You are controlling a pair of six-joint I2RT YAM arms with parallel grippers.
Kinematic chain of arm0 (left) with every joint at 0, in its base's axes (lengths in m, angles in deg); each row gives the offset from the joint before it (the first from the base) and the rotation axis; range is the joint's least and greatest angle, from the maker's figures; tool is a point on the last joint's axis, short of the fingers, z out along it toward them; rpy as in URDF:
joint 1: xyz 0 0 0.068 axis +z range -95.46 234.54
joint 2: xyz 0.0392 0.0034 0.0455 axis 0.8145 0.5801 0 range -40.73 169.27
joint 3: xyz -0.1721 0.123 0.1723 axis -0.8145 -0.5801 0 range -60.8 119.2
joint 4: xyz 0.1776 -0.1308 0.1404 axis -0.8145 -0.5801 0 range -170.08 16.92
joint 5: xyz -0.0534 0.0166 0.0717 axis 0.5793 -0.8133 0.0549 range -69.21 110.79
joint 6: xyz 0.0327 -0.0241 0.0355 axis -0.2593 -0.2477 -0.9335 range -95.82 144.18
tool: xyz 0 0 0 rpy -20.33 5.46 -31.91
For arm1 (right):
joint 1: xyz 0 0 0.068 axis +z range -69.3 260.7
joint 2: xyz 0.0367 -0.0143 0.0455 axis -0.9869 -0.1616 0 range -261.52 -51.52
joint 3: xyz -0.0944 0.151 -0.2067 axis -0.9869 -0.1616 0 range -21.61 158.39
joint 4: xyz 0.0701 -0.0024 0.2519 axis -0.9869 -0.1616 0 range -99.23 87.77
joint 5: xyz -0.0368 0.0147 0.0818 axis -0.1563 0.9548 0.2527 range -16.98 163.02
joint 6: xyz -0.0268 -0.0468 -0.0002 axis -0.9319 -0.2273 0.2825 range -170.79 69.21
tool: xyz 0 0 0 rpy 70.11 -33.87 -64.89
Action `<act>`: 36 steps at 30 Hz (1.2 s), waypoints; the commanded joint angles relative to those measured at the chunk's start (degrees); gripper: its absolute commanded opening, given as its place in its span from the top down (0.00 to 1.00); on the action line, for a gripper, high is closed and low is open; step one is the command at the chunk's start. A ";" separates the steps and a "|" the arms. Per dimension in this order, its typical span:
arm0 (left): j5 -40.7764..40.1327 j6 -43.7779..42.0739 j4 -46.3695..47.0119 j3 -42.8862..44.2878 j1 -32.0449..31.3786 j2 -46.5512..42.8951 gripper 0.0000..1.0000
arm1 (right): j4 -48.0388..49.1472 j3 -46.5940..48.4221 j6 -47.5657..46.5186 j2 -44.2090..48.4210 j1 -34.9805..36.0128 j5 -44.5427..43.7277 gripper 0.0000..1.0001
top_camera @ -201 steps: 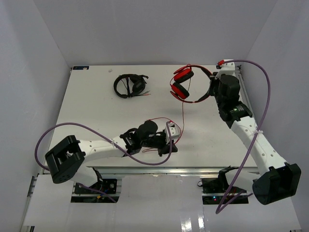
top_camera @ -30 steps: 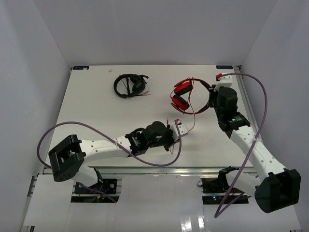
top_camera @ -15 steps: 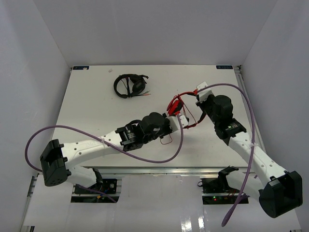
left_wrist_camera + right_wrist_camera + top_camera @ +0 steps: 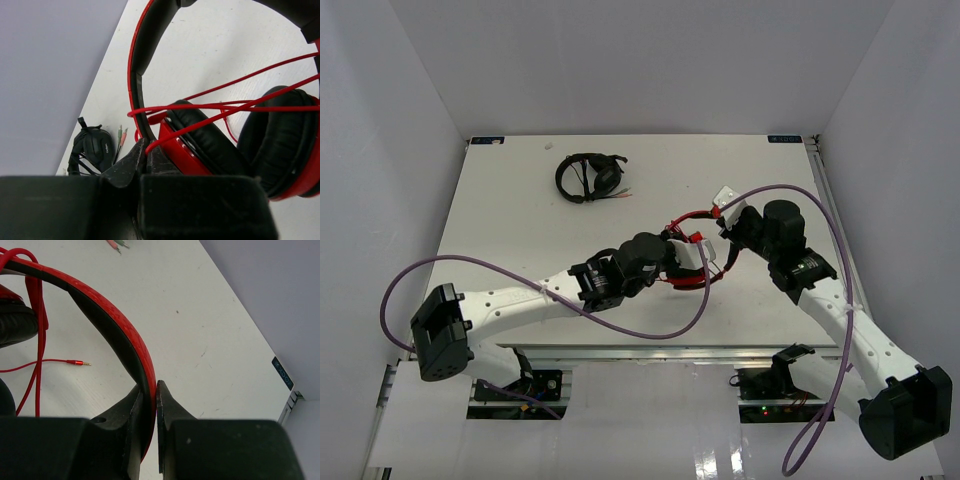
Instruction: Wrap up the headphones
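The red headphones (image 4: 690,284) hang between my two grippers near the table's middle. My right gripper (image 4: 150,386) is shut on the red headband (image 4: 110,315), pinching it between its jaws. My left gripper (image 4: 146,146) is shut on the thin red cable (image 4: 210,117), right beside an ear cup with a black cushion (image 4: 212,145). Several cable strands run across both ear cups. The cable's plug (image 4: 77,362) lies loose on the table. In the top view the left gripper (image 4: 703,254) and right gripper (image 4: 720,220) sit close together at the headphones.
All-black headphones (image 4: 588,176) with their own thin leads lie at the back left of the table, also in the left wrist view (image 4: 92,147). The table's right edge (image 4: 280,372) and the white walls bound the space. Purple arm cables loop over the front.
The right gripper has carried the headphones from the back right toward the middle. The left gripper has moved up to them with the cable, which now crosses the ear cups.
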 commanded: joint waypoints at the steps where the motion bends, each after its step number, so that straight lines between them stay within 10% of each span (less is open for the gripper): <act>1: -5.79 -2.59 5.18 -0.63 2.01 -2.97 0.87 | -3.51 1.60 -2.31 1.38 -0.21 4.19 0.92; 23: 0.63 4.25 5.73 -7.87 6.13 -7.29 0.75 | -6.99 5.51 3.48 1.65 -1.82 13.62 0.92; 36: 25.44 17.26 19.45 -19.62 17.94 -15.34 0.75 | -12.73 13.17 10.65 2.00 -5.65 30.97 0.92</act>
